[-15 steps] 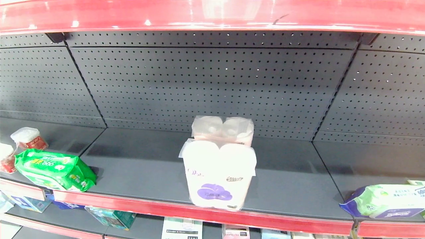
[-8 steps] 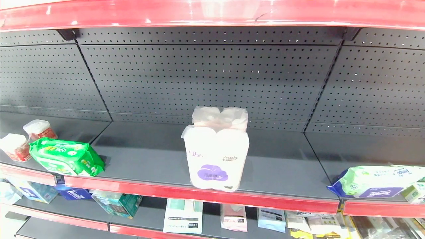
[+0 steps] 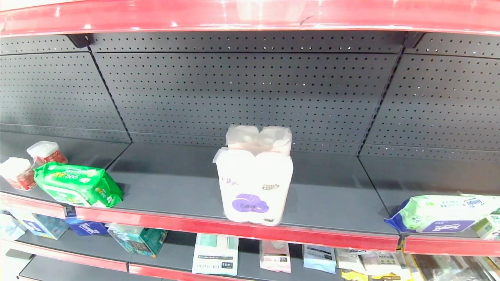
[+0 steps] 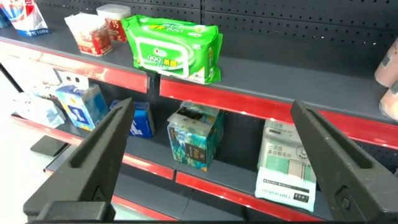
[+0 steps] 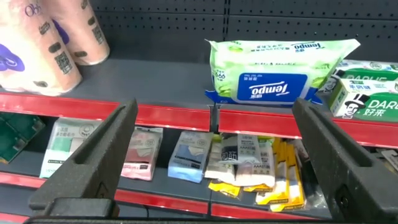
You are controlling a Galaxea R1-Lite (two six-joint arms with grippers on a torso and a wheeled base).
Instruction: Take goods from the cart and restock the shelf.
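A white toilet-paper pack [image 3: 254,187] with a purple mark stands at the front edge of the grey shelf [image 3: 168,187], and a second, pinkish pack [image 3: 258,138] stands right behind it. In the left wrist view my left gripper [image 4: 211,107] is open and holds nothing. It is in front of the shelf's red edge, below a green wipes pack [image 4: 174,46]. My right gripper [image 5: 214,107] is also open with nothing in it. It faces the red edge between the toilet-paper packs [image 5: 43,43] and a green-and-blue wipes pack [image 5: 280,71].
The green wipes pack [image 3: 76,184] and two small red-and-white tubs [image 3: 45,153] sit at the shelf's left. The wipes pack [image 3: 439,214] lies at the right. The lower shelf holds a teal tissue box [image 4: 196,137] and several flat packets [image 5: 186,155]. A red shelf [image 3: 250,15] hangs overhead.
The head camera shifted over the first half second, so more of the lower shelf shows. Since then the view is still. Nothing on the shelf has moved.
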